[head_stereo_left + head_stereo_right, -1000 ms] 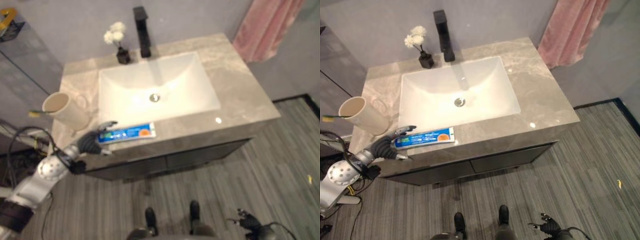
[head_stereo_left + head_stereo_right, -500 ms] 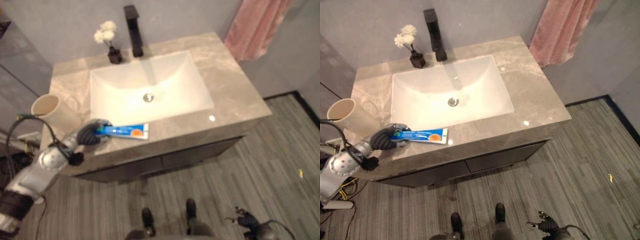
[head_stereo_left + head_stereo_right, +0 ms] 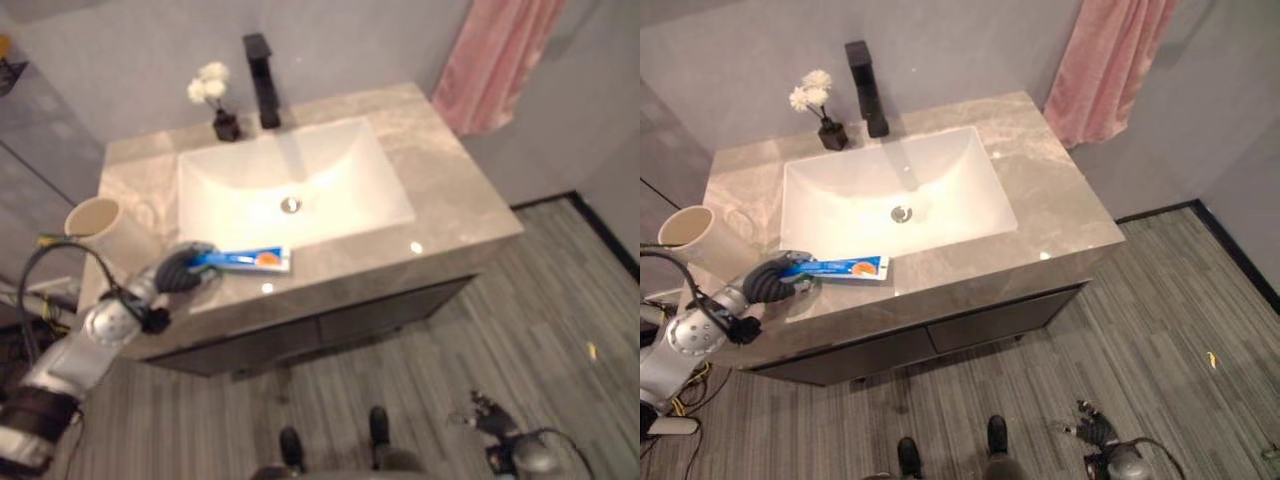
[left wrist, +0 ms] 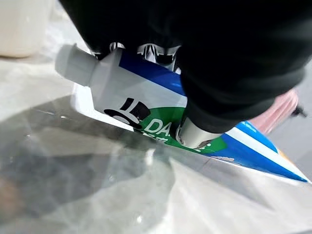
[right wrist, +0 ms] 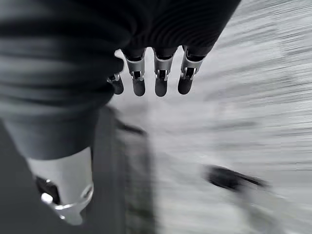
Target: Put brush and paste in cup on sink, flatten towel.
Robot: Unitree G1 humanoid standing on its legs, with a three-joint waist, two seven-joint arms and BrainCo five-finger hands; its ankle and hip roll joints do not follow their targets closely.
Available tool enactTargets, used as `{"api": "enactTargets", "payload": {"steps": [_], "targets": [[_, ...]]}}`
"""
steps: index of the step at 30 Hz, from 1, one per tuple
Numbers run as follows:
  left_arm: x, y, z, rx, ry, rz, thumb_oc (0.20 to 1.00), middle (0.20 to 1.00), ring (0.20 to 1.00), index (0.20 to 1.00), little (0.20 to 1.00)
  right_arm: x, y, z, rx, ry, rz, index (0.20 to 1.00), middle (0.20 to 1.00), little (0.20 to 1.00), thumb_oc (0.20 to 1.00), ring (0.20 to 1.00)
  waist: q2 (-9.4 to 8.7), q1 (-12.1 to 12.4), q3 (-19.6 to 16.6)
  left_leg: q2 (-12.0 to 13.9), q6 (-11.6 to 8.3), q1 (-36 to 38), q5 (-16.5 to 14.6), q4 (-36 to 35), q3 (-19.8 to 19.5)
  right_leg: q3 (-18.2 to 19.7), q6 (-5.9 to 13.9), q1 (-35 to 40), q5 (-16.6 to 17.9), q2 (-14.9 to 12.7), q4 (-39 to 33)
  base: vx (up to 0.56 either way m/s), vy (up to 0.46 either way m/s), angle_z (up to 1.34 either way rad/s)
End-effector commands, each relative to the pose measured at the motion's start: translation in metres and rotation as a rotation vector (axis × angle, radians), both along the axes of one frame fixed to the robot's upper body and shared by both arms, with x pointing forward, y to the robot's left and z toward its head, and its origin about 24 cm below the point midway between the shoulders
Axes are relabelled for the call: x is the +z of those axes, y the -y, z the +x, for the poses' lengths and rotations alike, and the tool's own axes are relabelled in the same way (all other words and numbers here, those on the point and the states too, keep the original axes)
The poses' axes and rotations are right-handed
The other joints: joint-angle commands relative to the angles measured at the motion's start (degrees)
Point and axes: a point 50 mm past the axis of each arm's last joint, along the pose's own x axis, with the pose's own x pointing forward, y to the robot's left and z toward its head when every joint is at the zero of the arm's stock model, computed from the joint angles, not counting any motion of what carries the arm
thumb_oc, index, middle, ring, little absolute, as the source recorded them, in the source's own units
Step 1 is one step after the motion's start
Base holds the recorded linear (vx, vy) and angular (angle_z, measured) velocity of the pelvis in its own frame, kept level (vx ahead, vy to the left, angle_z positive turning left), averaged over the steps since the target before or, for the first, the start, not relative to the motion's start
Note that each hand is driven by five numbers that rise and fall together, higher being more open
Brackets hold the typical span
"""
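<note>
The blue and white toothpaste tube (image 3: 245, 260) lies along the front strip of the grey stone counter (image 3: 450, 200), in front of the basin. My left hand (image 3: 178, 270) is shut on its cap end. In the left wrist view the thumb (image 4: 195, 131) presses across the tube (image 4: 141, 107) beside the white cap. A cream cup (image 3: 105, 225) stands on the counter just left of that hand, with a thin yellow handle (image 3: 48, 240) poking out beside it. A pink towel (image 3: 495, 60) hangs on the wall at the back right. My right hand (image 5: 156, 73) hangs low with relaxed fingers.
A white basin (image 3: 290, 180) fills the counter's middle, with a black tap (image 3: 260, 65) and a small vase of white flowers (image 3: 212, 95) behind it. The cabinet front drops to a grey plank floor (image 3: 420, 360).
The left hand's fingers, spread over the tube's end a second ago, have curled round it. The camera has shifted, so the whole scene sits differently.
</note>
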Motion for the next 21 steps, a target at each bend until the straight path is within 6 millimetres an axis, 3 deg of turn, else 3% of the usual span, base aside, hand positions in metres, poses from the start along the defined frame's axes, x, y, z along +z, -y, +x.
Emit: {"api": "enactTargets", "payload": {"steps": [1, 2, 3, 4, 7, 8, 9, 12, 14, 15, 16, 18, 20, 21], "targets": [[0.024, 0.008, 0.0, -0.025, 0.176, -0.075, 0.2, 0.2, 0.2, 0.2, 0.2, 0.039, 0.033, 0.015, -0.038, 0.157, -0.14, 1.0, 1.0, 1.0, 1.0, 1.0, -0.87, 0.7, -2.2, 1.2, 0.42, 0.6, -3.6, 0.8, -6.7, -3.3, 2.15, 2.3, -2.9, -1.0, 0.3, 0.0, 0.0, 0.0], [0.036, 0.009, 0.003, -0.016, 0.248, -0.083, 0.2, 0.2, 0.2, 0.2, 0.2, 0.063, 0.049, 0.028, -0.11, 0.276, -0.179, 1.0, 1.0, 1.0, 1.0, 1.0, -1.08, 0.5, -2.5, 1.3, 0.39, 1.2, -3.9, 0.8, -6.8, -3.6, 2.22, 2.9, -3.1, -1.1, 0.3, 0.0, 0.0, 0.0], [0.041, 0.011, 0.004, -0.022, 0.278, -0.098, 0.2, 0.2, 0.2, 0.2, 0.2, 0.072, 0.051, 0.032, -0.133, 0.331, -0.18, 1.0, 1.0, 1.0, 1.0, 1.0, -1.17, 0.5, -2.7, 1.3, 0.48, 1.3, -3.9, 0.8, -6.9, -3.6, 2.14, 3.1, -3.0, -1.1, 0.3, -0.04, 0.006, 0.05], [0.052, 0.013, 0.006, -0.015, 0.344, -0.114, 0.2, 0.2, 0.2, 0.2, 0.2, 0.096, 0.056, 0.046, -0.134, 0.434, -0.209, 1.0, 1.0, 1.0, 1.0, 1.0, -1.56, 0.6, -3.4, 1.3, 0.63, 1.8, -4.2, 0.8, -7.0, -3.7, 2.02, 3.8, -3.2, -1.2, 0.3, -0.05, 0.009, 0.07], [0.071, 0.02, 0.013, -0.023, 0.443, -0.127, 0.2, 0.2, 0.2, 0.2, 0.2, 0.136, 0.048, 0.077, -0.052, 0.599, -0.229, 1.0, 1.0, 1.0, 1.0, 1.0, -1.95, 0.9, -4.0, 1.4, 0.77, 2.9, -4.6, 0.8, -7.3, -3.9, 1.78, 5.2, -3.6, -1.1, 0.3, -0.04, 0.012, 0.04], [0.071, 0.02, 0.013, -0.023, 0.444, -0.127, 0.2, 0.2, 0.2, 0.2, 0.2, 0.136, 0.048, 0.077, -0.053, 0.599, -0.229, 1.0, 1.0, 1.0, 1.0, 1.0, -1.94, 0.9, -3.9, 1.4, 0.77, 2.9, -4.6, 0.8, -7.3, -3.9, 1.78, 5.3, -3.7, -1.1, 0.3, -0.04, 0.001, 0.04], [0.081, 0.023, 0.014, -0.036, 0.488, -0.12, 0.2, 0.2, 0.2, 0.2, 0.2, 0.152, 0.041, 0.09, -0.004, 0.663, -0.227, 1.0, 1.0, 1.0, 1.0, 1.0, -2.17, 1.0, -4.4, 1.4, 0.79, 3.1, -4.6, 0.8, -7.4, -3.8, 1.56, 5.6, -3.8, -1.1, 0.3, -0.03, -0.003, 0.05], [0.097, 0.031, 0.019, -0.053, 0.567, -0.143, 0.2, 0.2, 0.2, 0.2, 0.2, 0.183, 0.012, 0.12, 0.104, 0.81, -0.157, 1.0, 1.0, 1.0, 1.0, 1.0, -2.7, 1.3, -5.0, 1.5, 0.98, 4.2, -4.8, 0.8, -7.8, -3.8, 1.13, 6.9, -4.2, -1.0, 0.3, -0.02, -0.002, 0.15], [0.109, 0.038, 0.023, -0.064, 0.624, -0.17, 0.2, 0.2, 0.2, 0.2, 0.2, 0.206, -0.022, 0.145, 0.199, 0.925, -0.054, 1.0, 1.0, 1.0, 1.0, 1.0, -2.9, 2.1, -5.7, 1.4, 1.09, 4.9, -4.9, 0.8, -8.0, -3.9, 0.91, 7.8, -4.4, -1.0, 0.3, -0.01, 0.01, 0.05], [0.11, 0.037, 0.023, -0.061, 0.627, -0.168, 0.2, 0.2, 0.2, 0.2, 0.2, 0.207, -0.023, 0.147, 0.2, 0.927, -0.052, 1.0, 1.0, 1.0, 1.0, 1.0, -2.92, 2.0, -5.5, 1.4, 1.1, 5.0, -4.9, 0.8, -8.0, -3.9, 0.92, 7.9, -4.4, -1.0, 0.3, -0.01, 0.019, 0.09], [0.12, 0.044, 0.028, -0.073, 0.675, -0.199, 0.2, 0.2, 0.2, 0.2, 0.2, 0.229, -0.068, 0.174, 0.323, 1.006, 0.061, 1.0, 1.0, 1.0, 1.0, 1.0, -3.04, 3.2, -6.1, 1.3, 1.25, 5.9, -5.2, 0.8, -8.0, -4.2, 0.76, 9.0, -4.6, -1.1, 0.3, -0.01, 0.019, 0.06], [0.123, 0.045, 0.029, -0.075, 0.685, -0.202, 0.2, 0.2, 0.2, 0.2, 0.2, 0.233, -0.076, 0.18, 0.338, 1.017, 0.08, 1.0, 1.0, 1.0, 1.0, 1.0, -3.0, 3.2, -5.9, 1.2, 1.28, 6.2, -5.2, 0.8, -8.0, -4.2, 0.75, 9.3, -4.7, -1.1, 0.3, 0.0, 0.009, 0.02], [0.129, 0.047, 0.029, -0.076, 0.714, -0.23, 0.2, 0.2, 0.2, 0.2, 0.2, 0.245, -0.101, 0.189, 0.389, 1.059, 0.149, 1.0, 1.0, 1.0, 1.0, 1.0, -2.98, 3.7, -6.1, 1.2, 1.31, 6.5, -5.2, 0.8, -8.0, -4.5, 0.67, 9.7, -4.8, -1.2, 0.3, -0.01, 0.01, 0.1], [0.135, 0.05, 0.031, -0.077, 0.744, -0.251, 0.2, 0.2, 0.2, 0.2, 0.2, 0.253, -0.127, 0.197, 0.433, 1.082, 0.231, 1.0, 1.0, 1.0, 1.0, 1.0, -2.99, 4.5, -6.5, 1.1, 1.38, 6.7, -5.2, 0.8, -8.1, -4.7, 0.63, 10.0, -4.8, -1.4, 0.3, 0.0, 0.01, 0.15]]}}
